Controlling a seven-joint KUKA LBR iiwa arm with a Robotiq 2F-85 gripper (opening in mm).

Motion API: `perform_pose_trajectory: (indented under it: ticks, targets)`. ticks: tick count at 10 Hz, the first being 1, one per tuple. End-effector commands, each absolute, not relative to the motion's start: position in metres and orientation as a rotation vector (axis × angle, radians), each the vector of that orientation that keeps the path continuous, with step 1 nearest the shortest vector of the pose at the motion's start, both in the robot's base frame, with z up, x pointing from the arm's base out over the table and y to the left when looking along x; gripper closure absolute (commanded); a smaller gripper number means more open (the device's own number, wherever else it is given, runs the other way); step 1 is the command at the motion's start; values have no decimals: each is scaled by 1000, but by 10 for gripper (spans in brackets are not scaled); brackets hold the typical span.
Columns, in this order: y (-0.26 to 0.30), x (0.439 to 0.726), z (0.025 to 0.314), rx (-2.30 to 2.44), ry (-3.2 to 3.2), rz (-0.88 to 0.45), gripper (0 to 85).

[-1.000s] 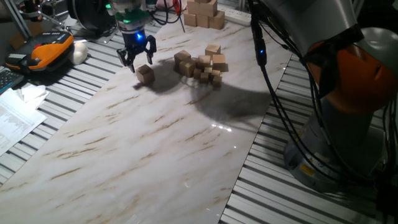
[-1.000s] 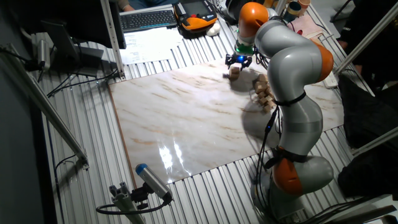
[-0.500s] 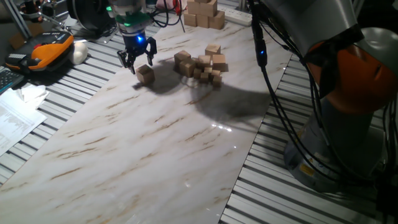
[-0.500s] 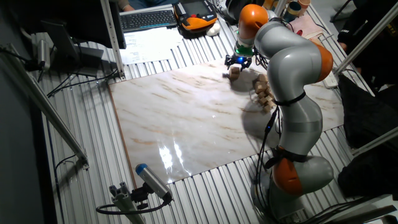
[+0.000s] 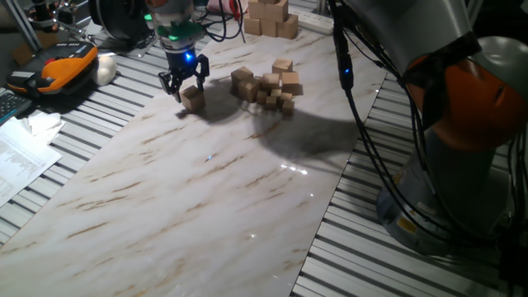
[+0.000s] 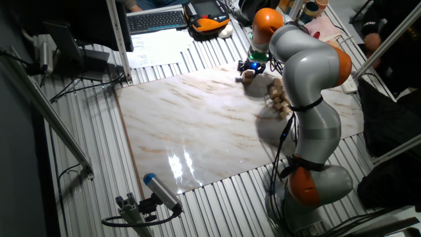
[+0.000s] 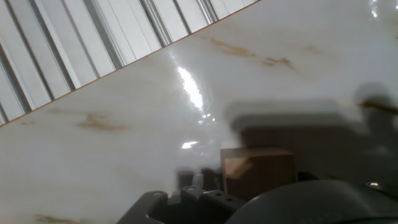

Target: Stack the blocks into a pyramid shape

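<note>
One block (image 5: 193,99) is sitting alone on the marbled surface (image 5: 190,198), apart from the rest, with the pincer (image 5: 182,83) hanging right over it, fingers spread and pointing down on either side of its top. Whether the fingers are touching the wood cannot be told from the fixed views. In the hand view the same block (image 7: 257,171) is showing low in the frame, upright on the surface, its shadow spreading behind it.

Several more blocks (image 5: 268,85) are lying in a loose cluster to the right of the lone one, some leaning on each other, near the middle of the surface's width. In the other fixed view this cluster (image 6: 279,97) is lying partly under the arm (image 6: 306,72). Well behind, past the far edge, a pile of bigger pale blocks (image 5: 271,18) is standing.

Most of the surface toward the near side is lying open. To the left, the lone block is resting close to the surface's edge, where ribbed metal slats (image 5: 107,99) are beginning.
</note>
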State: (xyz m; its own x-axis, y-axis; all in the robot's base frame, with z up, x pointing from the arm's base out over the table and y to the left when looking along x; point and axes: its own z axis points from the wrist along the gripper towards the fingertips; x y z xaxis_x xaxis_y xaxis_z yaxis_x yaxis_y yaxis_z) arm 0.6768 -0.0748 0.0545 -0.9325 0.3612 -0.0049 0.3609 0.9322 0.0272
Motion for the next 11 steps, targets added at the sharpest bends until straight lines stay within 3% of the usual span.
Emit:
perform_pose_trajectory:
  ticks: [1, 3, 7, 11]
  targets:
    - [-73, 678, 54, 542, 3098, 58, 510]
    - [-71, 679, 55, 480, 3134, 72, 850]
    - [-44, 672, 75, 491, 3134, 6, 850]
    - [-22, 650, 89, 450, 3094, 65, 850]
